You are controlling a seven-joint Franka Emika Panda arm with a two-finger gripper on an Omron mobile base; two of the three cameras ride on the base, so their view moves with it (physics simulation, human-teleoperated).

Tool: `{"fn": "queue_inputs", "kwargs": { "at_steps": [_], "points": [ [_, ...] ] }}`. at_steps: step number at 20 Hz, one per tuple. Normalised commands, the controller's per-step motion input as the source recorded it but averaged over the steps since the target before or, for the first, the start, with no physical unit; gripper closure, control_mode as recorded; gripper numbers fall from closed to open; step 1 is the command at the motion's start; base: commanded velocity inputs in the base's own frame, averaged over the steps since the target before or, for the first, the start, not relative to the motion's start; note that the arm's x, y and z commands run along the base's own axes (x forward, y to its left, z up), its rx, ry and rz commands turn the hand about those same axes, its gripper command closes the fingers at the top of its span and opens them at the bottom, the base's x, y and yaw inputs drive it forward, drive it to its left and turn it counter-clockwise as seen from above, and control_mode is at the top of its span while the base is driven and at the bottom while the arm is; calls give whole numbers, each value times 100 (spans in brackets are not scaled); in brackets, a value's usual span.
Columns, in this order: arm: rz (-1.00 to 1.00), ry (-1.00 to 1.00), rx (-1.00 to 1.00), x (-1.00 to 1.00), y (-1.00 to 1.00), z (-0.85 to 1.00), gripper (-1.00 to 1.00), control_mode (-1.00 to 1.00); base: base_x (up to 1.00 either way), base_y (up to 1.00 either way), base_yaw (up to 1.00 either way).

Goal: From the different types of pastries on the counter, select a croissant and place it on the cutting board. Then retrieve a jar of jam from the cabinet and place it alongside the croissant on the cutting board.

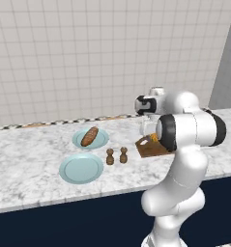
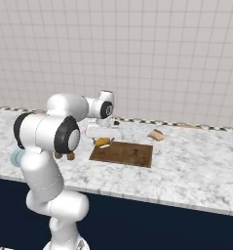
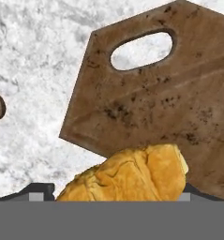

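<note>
now croissant (image 3: 127, 174) over the handle end of the cutting board (image 3: 179, 93)

low in the hand view the golden pastry sits between the two dark fingertips of the gripper (image 3: 120, 190), jaws set wide on either side of it; whether they actually pinch it i cannot tell. the board's pale hole lies just beyond, on the marble counter (image 3: 33, 56).

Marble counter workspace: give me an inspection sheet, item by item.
Surface: white-grey veined marble counter.
Job's things: small golden-orange croissant at the holed end of the dark brown wooden cutting board.
Clutter: brown loaf-like pastry on the far round light blue plate; near light blue plate bare; two dark wooden shakers beside them; pale tan bun beyond the board.
Grippers: two-finger gripper straddles the croissant; whether it grips, cannot tell.
Cables: nothing seen.
Surroundings: pale tiled wall behind, dark navy fronts below.
</note>
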Motion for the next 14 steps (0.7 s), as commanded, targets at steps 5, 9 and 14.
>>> {"fn": "queue_inputs", "kwargs": {
  "at_steps": [5,9,14],
  "points": [
    [15,-18,14,69,-25,-6,100,-100,0,0,0],
    [15,-6,18,100,-17,-9,100,-100,0,0,0],
    [5,0,5,57,-32,-18,100,-100,0,0,0]
  ]
}}
